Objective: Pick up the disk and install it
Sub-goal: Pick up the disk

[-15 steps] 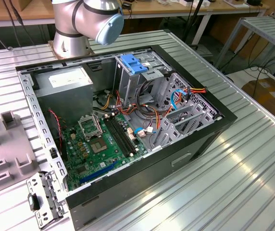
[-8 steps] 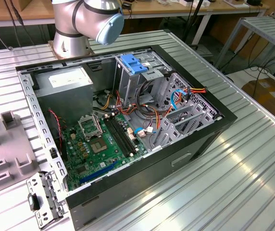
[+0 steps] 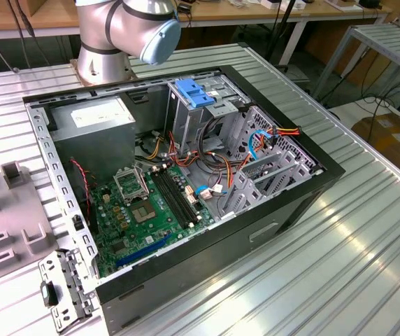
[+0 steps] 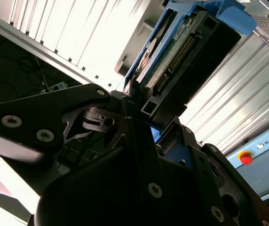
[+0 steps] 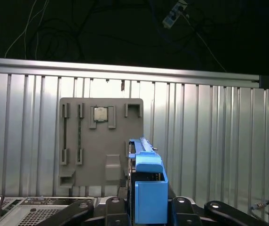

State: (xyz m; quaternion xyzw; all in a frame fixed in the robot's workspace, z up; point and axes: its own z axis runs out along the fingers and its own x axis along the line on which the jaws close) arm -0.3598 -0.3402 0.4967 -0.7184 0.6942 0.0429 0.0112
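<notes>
Clamped on disk point(image 5: 148, 181) with gripper point(image 5: 148, 212), by one carrier end; held edge-on over ribbed table point(image 5: 209, 141), outside PC case, probably keeping far end free for drive cage point(image 3: 207, 119)

Cut-off and covered parts
The arm point(image 3: 126, 31) was cut by the exterior view's top edge just above its base joints. In the second wrist view the disk point(image 4: 181, 52) had its gripped end hidden behind the end effector point(image 4: 141, 110), and its far end was clipped by the frame's edge.
</notes>
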